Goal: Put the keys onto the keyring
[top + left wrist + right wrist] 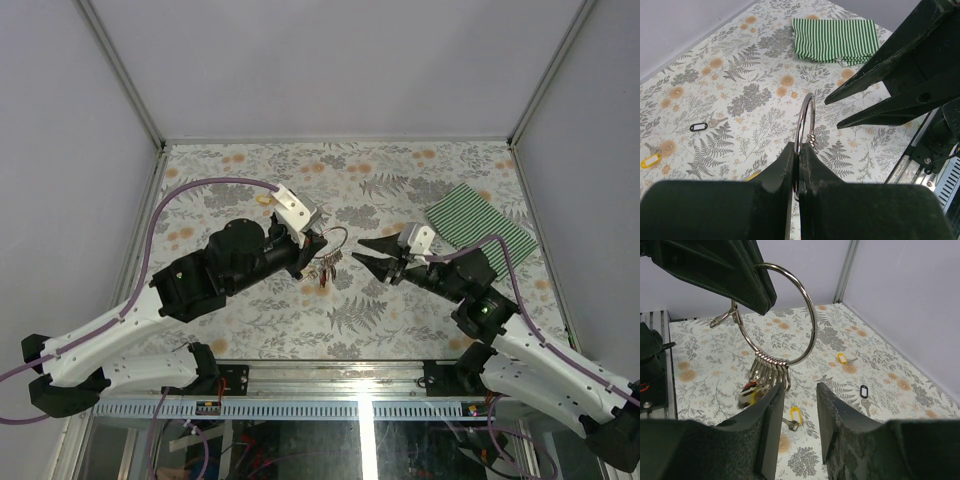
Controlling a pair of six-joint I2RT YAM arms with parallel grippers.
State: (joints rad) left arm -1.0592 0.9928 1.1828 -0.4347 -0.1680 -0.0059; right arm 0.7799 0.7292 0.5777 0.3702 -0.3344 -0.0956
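Note:
My left gripper [318,238] is shut on the thin silver keyring [337,238] and holds it upright above the table; the ring shows clamped between its fingertips in the left wrist view [805,117]. Several keys [760,385] with red and yellow heads hang in a bunch from the ring's [812,325] bottom. My right gripper [360,251] is open and empty just right of the ring, its tips [800,390] close beside the hanging keys. Loose keys lie on the table: a yellow-tagged one [795,416], another yellow one [841,358] and a black-tagged one [863,391].
A folded green-striped cloth [480,225] lies at the back right. The black-tagged key [700,127] and a yellow-tagged key [649,160] lie far from the left gripper. Grey walls enclose the flowered table [400,310] on three sides.

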